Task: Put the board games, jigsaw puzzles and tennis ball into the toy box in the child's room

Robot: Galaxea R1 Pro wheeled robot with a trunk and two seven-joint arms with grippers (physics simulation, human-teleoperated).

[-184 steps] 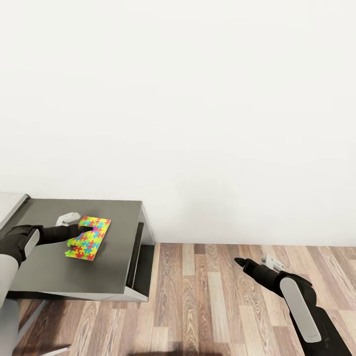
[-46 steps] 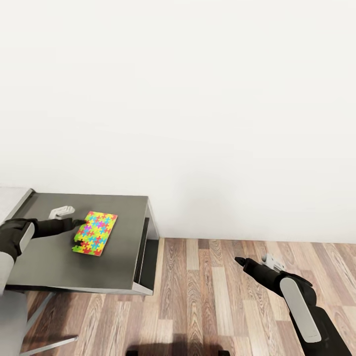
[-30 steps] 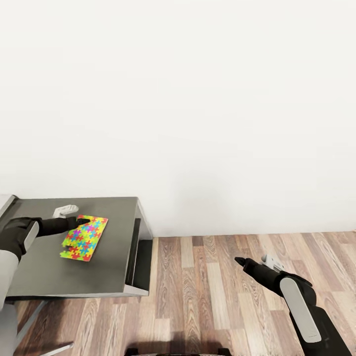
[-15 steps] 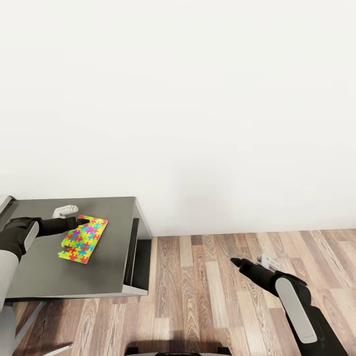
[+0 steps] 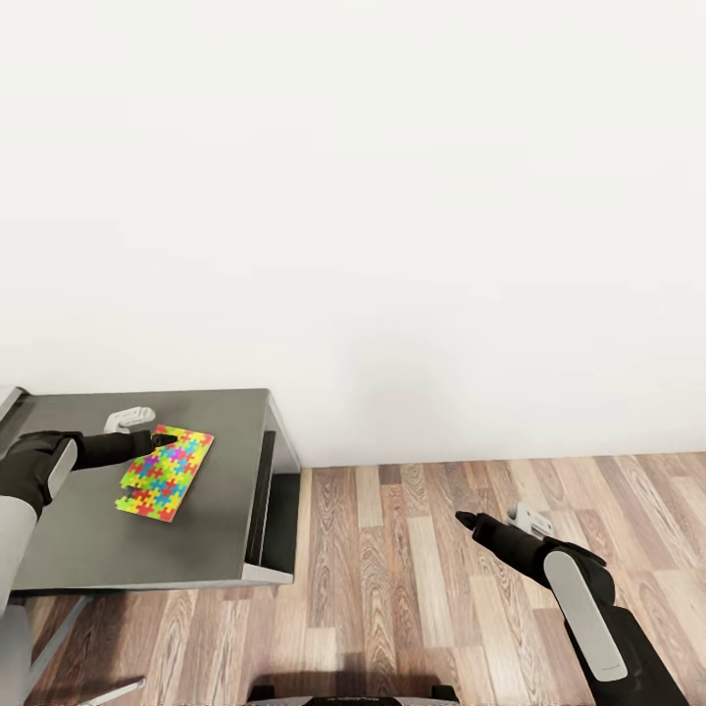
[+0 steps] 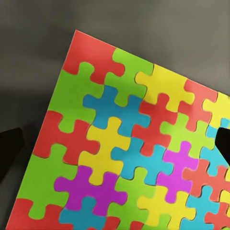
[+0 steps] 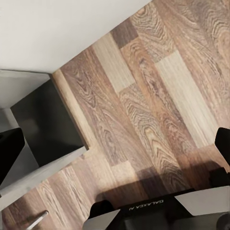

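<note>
at your left, the table (image 5: 196, 549) stands against the far wall (image 5: 392, 196), its right end beside the open floor (image 5: 412, 588). a jigsaw puzzle (image 5: 165, 472) lies flat on the table, around its middle, a little toward its right end. your left gripper (image 5: 157, 440) sits at the puzzle's far left edge, fingertips over that edge; whether they touch it cannot be told. your right gripper (image 5: 465, 519) hangs over the floor, well apart from the table, to its right and nearer you.

Bright even render light; soft shadows on floor (image 7: 143, 191); wall (image 5: 392, 196) washed out; focus sharp.
</note>
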